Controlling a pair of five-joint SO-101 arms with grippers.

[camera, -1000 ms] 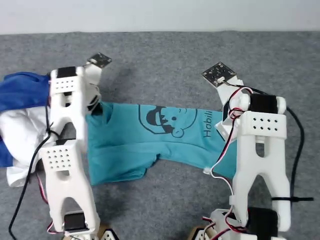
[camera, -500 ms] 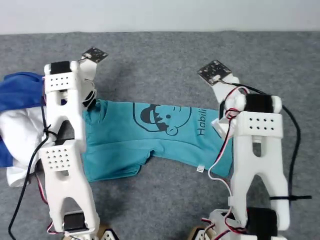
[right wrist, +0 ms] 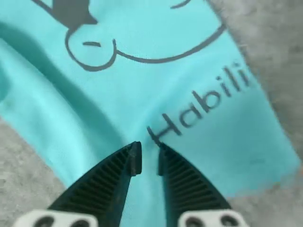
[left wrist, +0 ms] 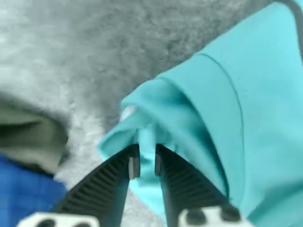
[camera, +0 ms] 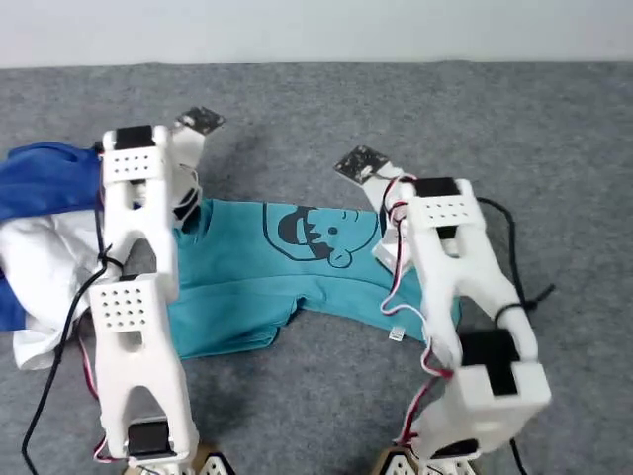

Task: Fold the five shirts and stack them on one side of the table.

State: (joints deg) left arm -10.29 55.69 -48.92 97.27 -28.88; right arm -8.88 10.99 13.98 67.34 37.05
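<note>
A teal shirt (camera: 297, 267) with a dark cartoon print lies spread across the middle of the grey table. My left gripper (camera: 188, 203) sits at the shirt's left edge, near the collar. In the left wrist view it (left wrist: 147, 156) is nearly shut over a bunched fold of the teal shirt (left wrist: 236, 94). My right gripper (camera: 388, 233) is over the right half of the shirt, at the printed lettering. In the right wrist view it (right wrist: 147, 153) has its jaws nearly together, pinching the teal shirt (right wrist: 142, 85) where a crease runs into the tips.
A blue shirt (camera: 40, 178) and a white shirt (camera: 40, 267) lie heaped at the table's left edge, beside my left arm. Bare grey table (camera: 514, 129) stretches along the back and to the right.
Both arms first drew the teal shirt a little to the left. The right arm then swung further left over the shirt's lettering, while the shirt stayed nearly in place.
</note>
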